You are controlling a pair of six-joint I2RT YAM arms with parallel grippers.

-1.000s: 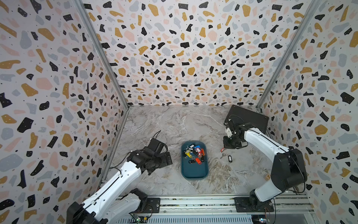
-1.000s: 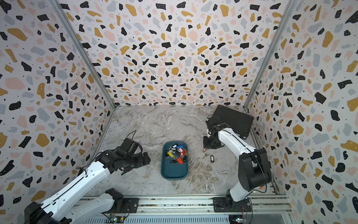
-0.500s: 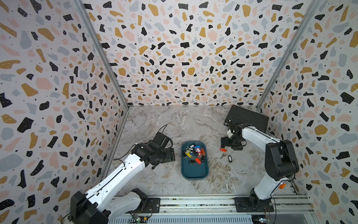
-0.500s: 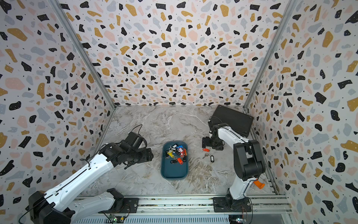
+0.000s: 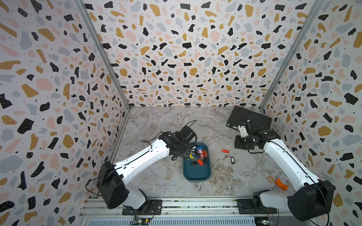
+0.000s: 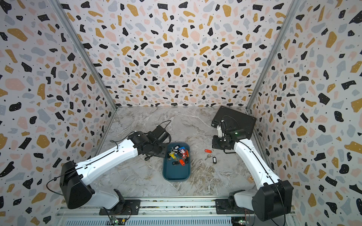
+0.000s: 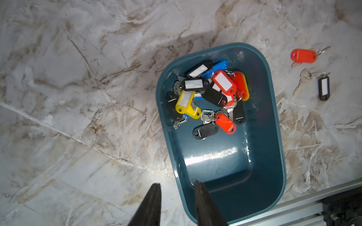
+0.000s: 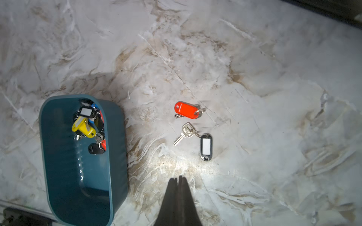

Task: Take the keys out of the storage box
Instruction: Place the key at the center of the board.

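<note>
Keys [image 7: 209,95] heaped at one end of storage box [image 7: 225,166], on tabletop [image 8: 254,78]; red-tagged key [image 8: 186,110] and black-tagged key [image 8: 206,146] lie outside, near box; left pincer [image 7: 177,185] partly open, empty, over box rim; right pincer [image 8: 178,179] closed, empty, near both loose keys.

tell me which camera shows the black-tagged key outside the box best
The right wrist view: the black-tagged key is close up, blade, ring and white label clear. The left wrist view shows it smaller; in both top views it is a tiny dark speck.
</note>
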